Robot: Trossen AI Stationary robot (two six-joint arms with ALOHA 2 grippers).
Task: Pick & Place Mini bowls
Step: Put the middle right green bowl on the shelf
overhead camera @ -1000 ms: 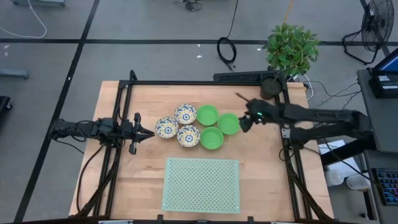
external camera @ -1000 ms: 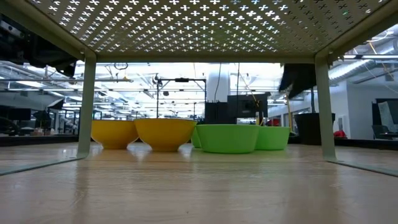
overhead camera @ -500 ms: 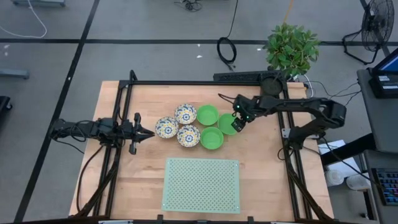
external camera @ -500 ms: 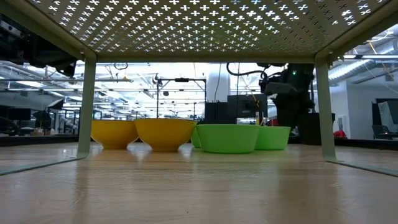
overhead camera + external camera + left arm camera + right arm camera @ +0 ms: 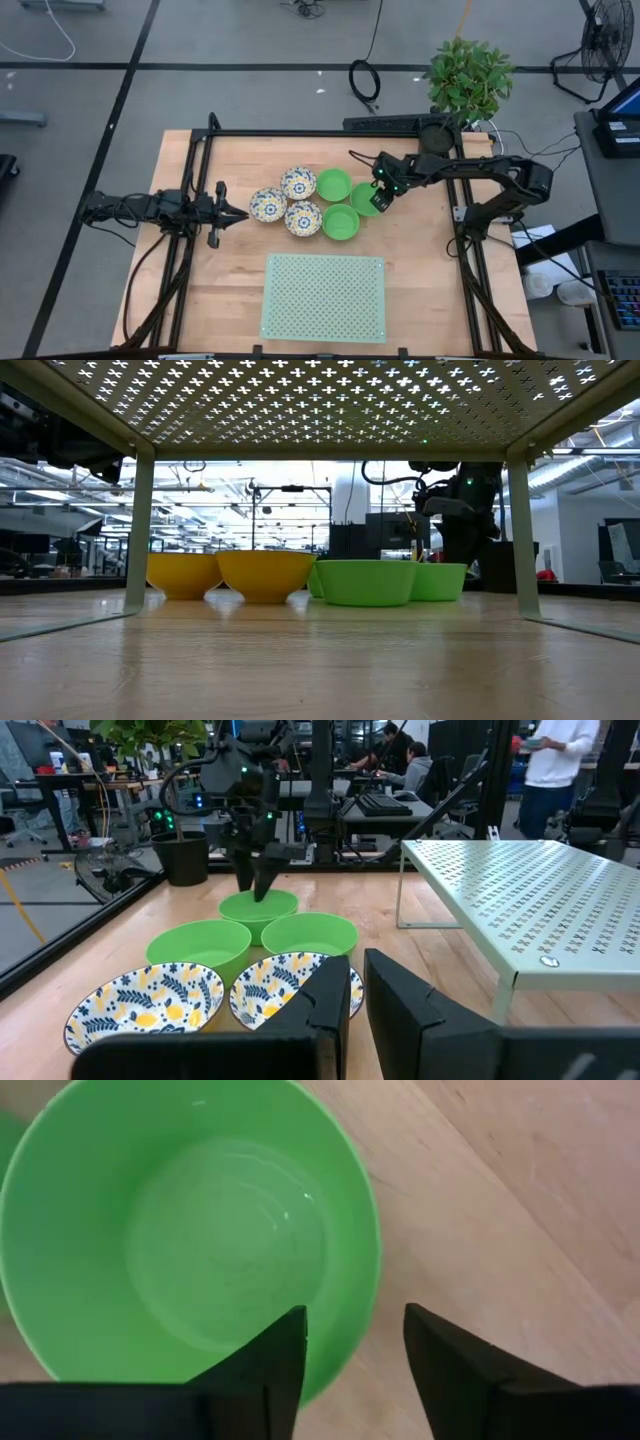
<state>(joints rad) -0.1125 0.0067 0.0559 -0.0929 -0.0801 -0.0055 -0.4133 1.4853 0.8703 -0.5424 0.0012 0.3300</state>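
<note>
Six mini bowls sit bunched at the table's middle. Three are white with a floral pattern [image 5: 267, 205] [image 5: 298, 183] [image 5: 303, 218], and three are plain green [image 5: 333, 184] [image 5: 341, 222] [image 5: 367, 198]. My right gripper [image 5: 381, 199] is open and points down over the rightmost green bowl [image 5: 190, 1230]. One finger [image 5: 285, 1345] is over its hollow and the other [image 5: 440, 1350] is outside its right rim [image 5: 373, 1270]; I see no touch. My left gripper [image 5: 243, 212] waits, shut, just left of the floral bowls [image 5: 290, 990].
A pale-green perforated mat [image 5: 323, 297] stands on legs [image 5: 140, 530] near the table's near edge, roofing the low view. A potted plant [image 5: 468, 80] is at the far right corner. Black frame rails [image 5: 300, 133] run along the table's sides. People show beyond the table [image 5: 560, 760].
My right gripper has tipped to point down and come low over the rightmost green bowl's right rim. It has then nearly held still. The bowls have not moved.
</note>
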